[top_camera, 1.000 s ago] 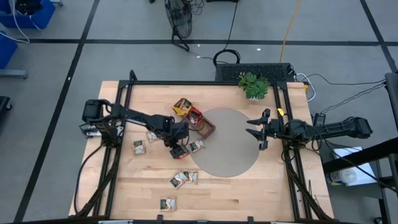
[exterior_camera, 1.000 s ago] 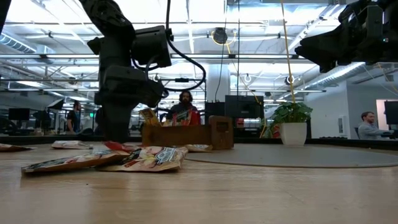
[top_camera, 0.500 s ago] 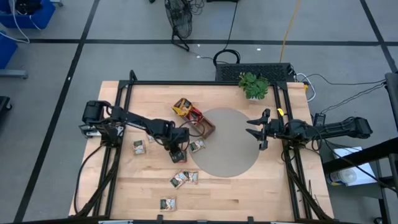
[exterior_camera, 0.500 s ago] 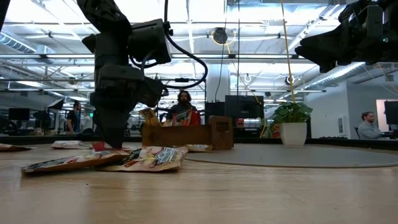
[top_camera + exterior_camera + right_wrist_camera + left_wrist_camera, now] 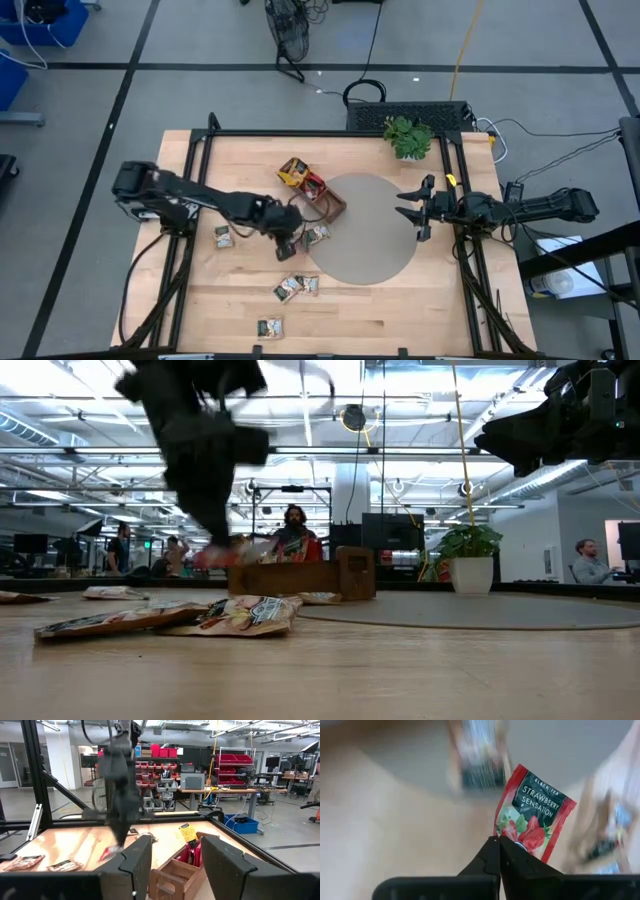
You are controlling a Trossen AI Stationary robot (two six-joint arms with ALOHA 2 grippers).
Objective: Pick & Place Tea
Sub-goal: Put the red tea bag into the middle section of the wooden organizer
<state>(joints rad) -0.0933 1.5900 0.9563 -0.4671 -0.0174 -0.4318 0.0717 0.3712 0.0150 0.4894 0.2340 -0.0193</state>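
We see the left gripper (image 5: 499,851) clenched on one red sachet (image 5: 534,814) labelled strawberry black tea, pinched at its lower corner and lifted off the wood; in the high view this gripper (image 5: 288,243) sits just left of centre, beside the grey round mat (image 5: 365,228). The right gripper (image 5: 412,210) hangs at the mat's right edge, fingers spread and holding nothing. On the table (image 5: 400,310) we count six loose sachets in the high view: two at centre left (image 5: 222,235), one (image 5: 318,234) at the mat's left rim, a touching pair (image 5: 296,286) lower down, and one (image 5: 269,327) near the bottom edge. One wooden tray (image 5: 312,190) holds several more, and one potted plant (image 5: 408,136) stands at the upper right.
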